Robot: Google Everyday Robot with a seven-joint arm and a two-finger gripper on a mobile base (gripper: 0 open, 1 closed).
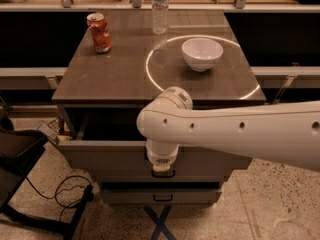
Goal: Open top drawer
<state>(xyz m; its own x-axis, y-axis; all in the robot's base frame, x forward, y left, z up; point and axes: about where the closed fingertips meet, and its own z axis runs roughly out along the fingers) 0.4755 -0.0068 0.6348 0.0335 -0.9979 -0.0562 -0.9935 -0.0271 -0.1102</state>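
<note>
gripper (161, 168) hangs at the handle (164, 174) of the top drawer (100, 156), set to pull outward; wrist hides its grip, cannot tell | drawer front stands proud of the cabinet, dark gap behind: partly open | bowl (202, 53), can (99, 32) on tabletop (120, 79), clear of pull
</note>
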